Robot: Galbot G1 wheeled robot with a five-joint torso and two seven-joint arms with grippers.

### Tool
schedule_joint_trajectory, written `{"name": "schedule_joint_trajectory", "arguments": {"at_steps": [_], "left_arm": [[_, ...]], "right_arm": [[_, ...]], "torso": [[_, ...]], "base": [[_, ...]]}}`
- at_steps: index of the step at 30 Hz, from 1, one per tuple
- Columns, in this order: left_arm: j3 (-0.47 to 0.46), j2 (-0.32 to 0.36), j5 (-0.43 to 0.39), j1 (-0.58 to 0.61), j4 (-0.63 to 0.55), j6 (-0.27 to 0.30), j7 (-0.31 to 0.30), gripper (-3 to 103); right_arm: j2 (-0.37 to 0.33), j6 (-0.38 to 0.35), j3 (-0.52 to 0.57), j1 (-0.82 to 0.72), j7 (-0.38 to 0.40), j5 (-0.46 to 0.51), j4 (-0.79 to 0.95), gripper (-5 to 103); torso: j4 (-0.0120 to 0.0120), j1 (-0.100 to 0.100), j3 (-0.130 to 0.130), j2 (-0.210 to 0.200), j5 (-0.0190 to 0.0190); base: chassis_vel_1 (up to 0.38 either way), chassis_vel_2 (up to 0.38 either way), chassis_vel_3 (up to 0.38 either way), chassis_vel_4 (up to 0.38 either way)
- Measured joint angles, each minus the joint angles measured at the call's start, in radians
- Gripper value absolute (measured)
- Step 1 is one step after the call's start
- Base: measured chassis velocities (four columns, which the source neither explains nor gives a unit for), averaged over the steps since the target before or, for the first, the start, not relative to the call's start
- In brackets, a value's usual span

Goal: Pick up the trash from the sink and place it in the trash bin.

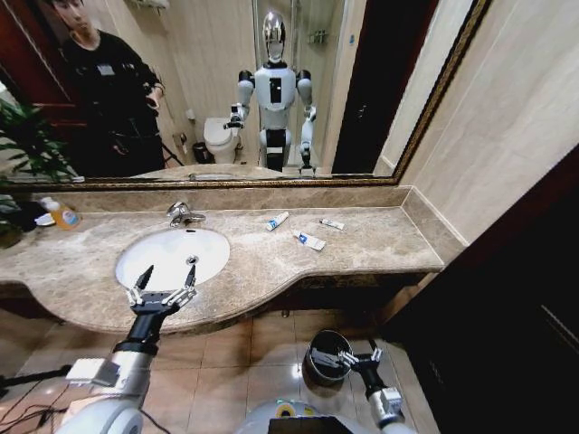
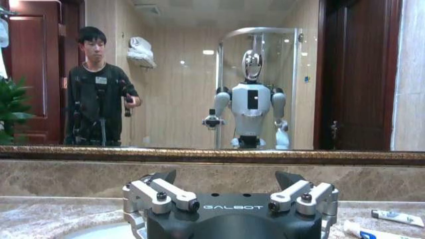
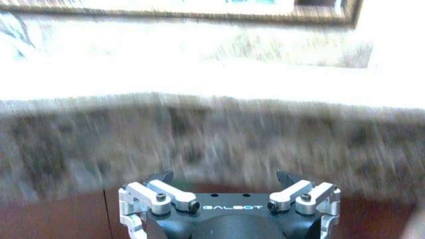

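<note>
Three small tubes [image 1: 309, 240] lie on the marble counter [image 1: 380, 244], right of the sink [image 1: 172, 256]. Left gripper [image 1: 163, 283] hovers spread wide at the basin's front rim. Right gripper [image 1: 362, 357], fingers apart, hangs low beside the trash bin [image 1: 326, 354]; swinging up, it could knock the bin over.

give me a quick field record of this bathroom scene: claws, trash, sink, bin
left claw: open, empty, at the front edge of the sink
right claw: low, below the counter edge, beside the trash bin; open in the right wrist view, holding nothing
sink: white oval basin, no trash visible inside
trash: three white tubes on the counter right of the sink: first tube, second tube, third tube
trash bin: on the floor, dark with a shiny rim
faucet: chrome, behind the basin
orange bottle: far left of the counter
</note>
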Motion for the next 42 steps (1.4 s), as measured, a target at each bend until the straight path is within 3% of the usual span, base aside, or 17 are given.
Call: {"name": "schedule_joint_trajectory", "arguments": {"at_steps": [7,9,15,24,29,42], "left_arm": [[0.000,0.000,0.000,0.000,0.000,0.000,0.000,100],[0.000,0.000,0.000,0.000,0.000,0.000,0.000,100],[0.000,0.000,0.000,0.000,0.000,0.000,0.000,100],[0.000,0.000,0.000,0.000,0.000,0.000,0.000,100],[0.000,0.000,0.000,0.000,0.000,0.000,0.000,100],[0.000,0.000,0.000,0.000,0.000,0.000,0.000,100]], "right_arm": [[-0.020,-0.143,-0.008,0.081,-0.030,0.027,0.176,100],[-0.027,-0.233,-0.036,0.159,-0.037,0.082,0.216,100],[-0.026,-0.360,-0.095,0.333,-0.115,0.134,0.196,100],[-0.013,-0.400,-0.171,0.569,-0.114,0.183,0.041,100],[0.034,-0.399,-0.229,0.723,-0.029,0.215,-0.086,100],[0.169,-0.463,-0.345,0.939,0.117,0.230,-0.283,100]], "torso": [[-0.0001,0.000,0.000,0.000,0.0000],[0.0002,0.000,0.000,0.000,0.0001],[0.0000,0.000,0.000,0.000,0.0000],[0.0000,0.000,0.000,0.000,0.0000],[0.0000,0.000,0.000,0.000,0.0000],[0.0002,0.000,0.000,0.000,-0.0003]], "base": [[0.000,0.000,0.000,0.000],[0.000,0.000,0.000,0.000],[0.000,0.000,0.000,0.000],[0.000,0.000,0.000,0.000],[0.000,0.000,0.000,0.000],[0.000,0.000,0.000,0.000]]}}
